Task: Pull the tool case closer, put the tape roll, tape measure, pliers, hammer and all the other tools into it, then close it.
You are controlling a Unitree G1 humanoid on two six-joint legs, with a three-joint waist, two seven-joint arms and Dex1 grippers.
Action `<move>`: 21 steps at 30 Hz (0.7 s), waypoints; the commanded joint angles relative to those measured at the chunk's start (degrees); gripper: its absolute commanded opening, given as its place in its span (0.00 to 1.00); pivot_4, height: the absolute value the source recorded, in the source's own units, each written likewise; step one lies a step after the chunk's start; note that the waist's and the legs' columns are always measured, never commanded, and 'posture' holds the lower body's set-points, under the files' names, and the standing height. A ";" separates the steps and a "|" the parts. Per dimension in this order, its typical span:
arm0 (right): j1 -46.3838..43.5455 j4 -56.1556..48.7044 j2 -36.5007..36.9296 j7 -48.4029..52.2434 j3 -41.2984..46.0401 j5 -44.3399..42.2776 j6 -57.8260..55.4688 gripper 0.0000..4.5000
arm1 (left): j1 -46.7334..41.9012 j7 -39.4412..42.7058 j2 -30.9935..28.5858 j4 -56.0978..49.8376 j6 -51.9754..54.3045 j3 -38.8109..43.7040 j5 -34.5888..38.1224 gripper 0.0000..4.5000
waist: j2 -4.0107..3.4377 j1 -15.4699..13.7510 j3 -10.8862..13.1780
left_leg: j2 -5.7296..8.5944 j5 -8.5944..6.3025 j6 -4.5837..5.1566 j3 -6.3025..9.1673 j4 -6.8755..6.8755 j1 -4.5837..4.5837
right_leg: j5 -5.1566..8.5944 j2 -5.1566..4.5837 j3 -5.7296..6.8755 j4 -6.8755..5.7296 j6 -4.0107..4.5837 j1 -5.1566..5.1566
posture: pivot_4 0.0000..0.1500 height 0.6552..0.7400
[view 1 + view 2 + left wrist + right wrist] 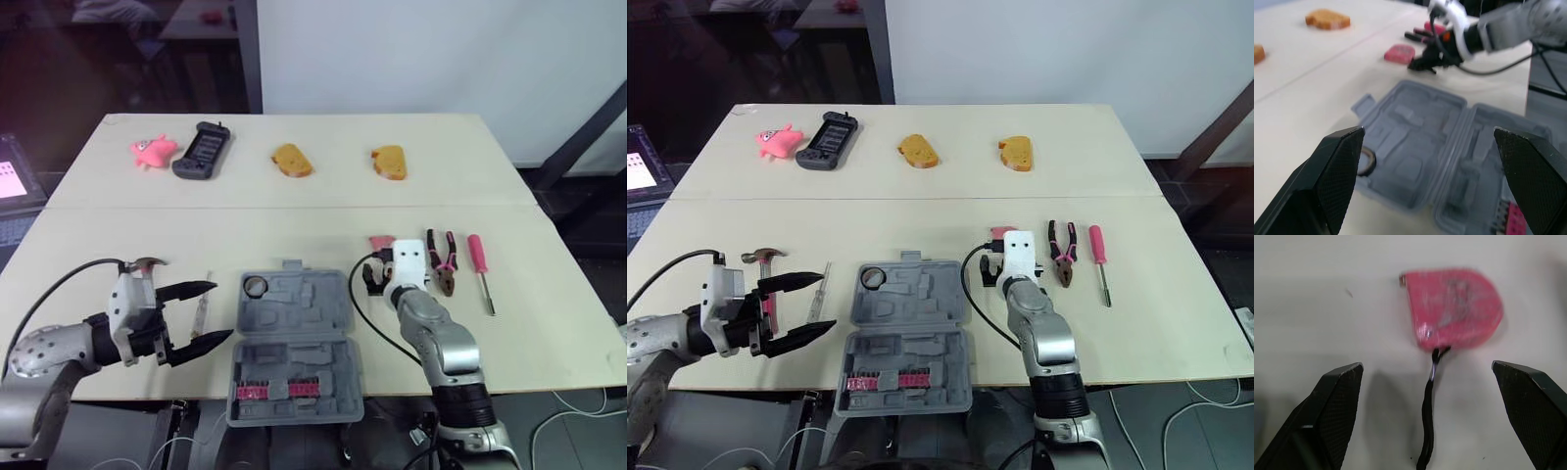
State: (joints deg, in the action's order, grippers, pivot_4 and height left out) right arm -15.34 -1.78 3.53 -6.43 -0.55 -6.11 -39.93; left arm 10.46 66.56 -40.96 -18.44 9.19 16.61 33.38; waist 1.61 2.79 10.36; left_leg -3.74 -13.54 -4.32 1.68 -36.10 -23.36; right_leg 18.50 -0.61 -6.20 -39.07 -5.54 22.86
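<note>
Beige worktop carried everything. Right gripper had fingers spread wide, empty. Tape measure lay just ahead, centred between them, with its black strap trailing back toward the gripper, so the approach line looked straight. Right arm was clearly nearer. Open case sat just to that gripper's left, tape roll already in its far half. Pliers and screwdriver lay to the right, handles pointing away, apart from the tape measure. Nothing seemed to block the grab. Left gripper was open too, empty, beside the case. A thin tool lay just by it and a hammer was partly hidden by it. Toy, remote and two bread pieces lay far back.
</note>
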 commanded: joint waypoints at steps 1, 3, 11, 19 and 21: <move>-1.21 1.35 -1.23 -0.34 1.59 0.23 2.02 0.94 | 0.41 1.87 -0.70 -1.20 -2.47 1.32 0.72 1.00 | 0.00 0.07 0.00 | 0.00 0.00 0.00 0.00 -0.01 0.00 | 0.00 0.00 0.00 0.00 0.00 0.00 | 1.00 1.00; -1.35 2.20 -1.47 -0.44 2.09 0.48 2.32 0.79 | 0.55 2.18 -1.23 -1.16 -1.84 1.32 1.06 1.00 | 0.00 0.22 0.00 | 0.00 0.00 0.00 0.00 -0.02 0.02 | 0.00 0.00 0.00 -0.01 0.01 -0.02 | 1.00 1.00; -1.63 3.20 -1.34 0.80 3.03 0.50 3.84 0.02 | 0.81 2.88 -2.42 -1.04 -1.54 0.67 0.65 1.00 | -0.01 1.14 0.00 | 0.00 0.00 0.00 0.01 0.01 0.01 | 0.00 0.00 0.00 -0.01 0.01 -0.02 | 1.00 1.00; 0.09 -0.16 0.02 5.35 0.93 0.11 3.62 0.02 | 0.25 3.34 -3.54 -0.56 -0.31 -0.25 0.90 1.00 | -0.01 1.24 0.00 | 0.00 0.00 0.00 0.01 0.05 0.01 | 0.00 0.00 0.00 0.00 0.00 0.00 | 1.00 1.00; 3.07 -5.14 1.87 9.02 -1.44 -0.57 2.24 0.02 | -0.10 3.57 -3.66 -0.34 0.03 -0.58 0.92 1.00 | -0.02 1.16 0.01 | 0.00 0.00 0.00 0.01 0.07 0.00 | 0.01 0.00 0.00 0.00 0.00 0.02 | 1.00 1.00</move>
State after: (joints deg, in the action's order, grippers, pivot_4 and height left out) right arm -13.82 -1.95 4.47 -0.28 -0.17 -5.92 -37.08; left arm 10.71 69.46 -43.98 -18.14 9.19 16.40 33.37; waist 1.59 3.95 10.37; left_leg -3.74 -13.54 -4.32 1.70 -36.01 -23.36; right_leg 18.51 -0.61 -6.19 -39.07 -5.54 22.87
